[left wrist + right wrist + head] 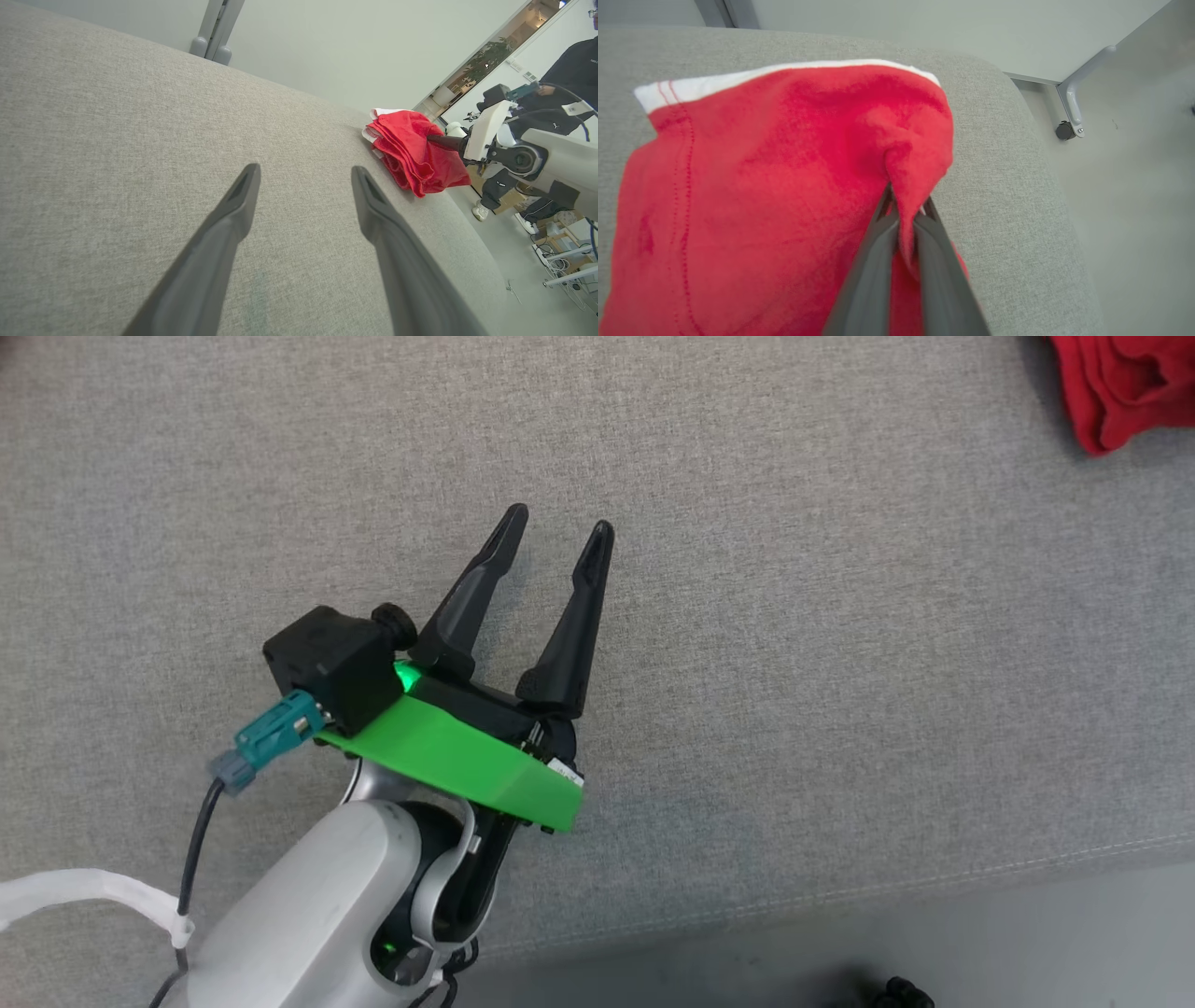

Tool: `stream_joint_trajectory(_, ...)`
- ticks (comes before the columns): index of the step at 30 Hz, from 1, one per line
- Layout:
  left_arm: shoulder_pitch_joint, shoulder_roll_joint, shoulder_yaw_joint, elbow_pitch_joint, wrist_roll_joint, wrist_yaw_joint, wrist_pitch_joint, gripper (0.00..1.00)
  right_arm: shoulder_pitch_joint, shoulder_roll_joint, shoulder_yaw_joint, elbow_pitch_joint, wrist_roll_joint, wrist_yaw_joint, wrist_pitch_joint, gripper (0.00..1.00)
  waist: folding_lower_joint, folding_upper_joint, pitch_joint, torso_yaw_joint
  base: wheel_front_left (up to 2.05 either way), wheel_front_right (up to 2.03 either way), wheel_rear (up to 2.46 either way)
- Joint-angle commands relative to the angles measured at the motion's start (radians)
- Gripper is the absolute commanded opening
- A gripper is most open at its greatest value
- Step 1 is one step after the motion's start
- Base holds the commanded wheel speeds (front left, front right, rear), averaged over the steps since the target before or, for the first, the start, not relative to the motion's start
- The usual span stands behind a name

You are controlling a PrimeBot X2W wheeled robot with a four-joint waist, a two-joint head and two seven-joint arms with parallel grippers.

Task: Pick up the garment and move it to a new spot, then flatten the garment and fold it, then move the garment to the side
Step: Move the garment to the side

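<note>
The red garment (761, 186) has a white strip along one edge. It lies on the grey table (840, 663), close to the table's rounded end and right by its side edge. Most of it rests on the table top. In the left wrist view it looks like a few soft layers, one on top of another, and it is not spread out flat.

The right gripper (908, 198) has its two fingers squeezed together on a small bump of the red cloth, on the side of the garment nearest the table's edge. The cloth is pulled up a little into a peak where the fingers pinch it.

The left gripper (560, 521) hangs over the middle of the table, well apart from the garment. Its fingers are spread wide and there is nothing between them.

Past the table's edge is the pale floor (934, 933), and a person (574, 60) in dark clothes stands out there.

How far along is the job? I think it is hard to say. The layers could mean the folding is done and only the last move to the side is left. But if it is just a loose heap, then this is the first pick-up, and the flattening, folding and moving aside are all to come
</note>
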Motion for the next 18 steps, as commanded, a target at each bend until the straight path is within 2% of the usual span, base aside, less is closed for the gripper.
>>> stream_joint_trajectory(1, -0.024, 0.005, -0.002, -0.018, 0.015, 0.006, 0.008, 1.00, -0.023, -0.018, -0.005, 0.012, -0.010, 0.000, -0.002, 0.00, -0.0001, -0.0001, 0.037, 0.000, 0.00, 0.00, 0.00)
stream_joint_trajectory(11, -0.049, 0.004, -0.021, -0.056, 0.038, 0.022, 0.029, 1.00, -0.080, -0.060, -0.017, 0.080, -0.073, 0.000, -0.054, 0.00, -0.0001, -0.0001, 0.084, -0.008, 0.00, 0.00, 0.00)
stream_joint_trajectory(18, -0.055, 0.014, -0.016, -0.058, 0.041, 0.029, 0.033, 1.00, -0.114, -0.037, -0.006, 0.147, -0.152, -0.001, -0.110, 0.00, -0.0001, -0.0001, 0.112, 0.010, 0.00, 0.00, 0.00)
